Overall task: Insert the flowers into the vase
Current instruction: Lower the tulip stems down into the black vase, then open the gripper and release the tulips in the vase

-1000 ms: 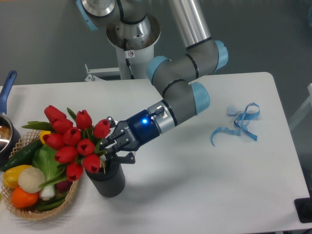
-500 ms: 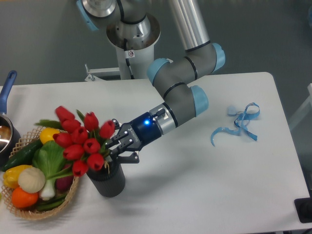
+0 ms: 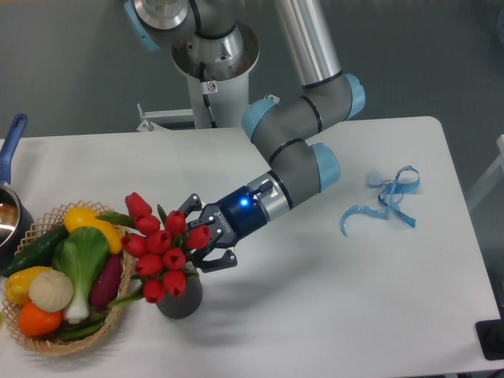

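The flowers [image 3: 160, 248], a bunch of red tulips with green stems, stand with their stems down in the vase [image 3: 182, 299], a short dark grey cylinder at the front left of the table. The buds lean up and left over the vase's mouth and hide most of it. My gripper [image 3: 197, 239] reaches in from the right, just above the vase's rim. Its fingers are open around the bunch at the stems, partly hidden behind the buds.
A wicker basket [image 3: 110, 315] of vegetables sits right next to the vase on its left. A pot with a blue handle [image 3: 11, 142] is at the far left edge. A curled blue ribbon [image 3: 386, 197] lies at the right. The arm's base stands at the back.
My gripper has moved right with the flowers. The bunch, which leaned left over the basket, has swung to stand more upright over the vase and sits lower in it.
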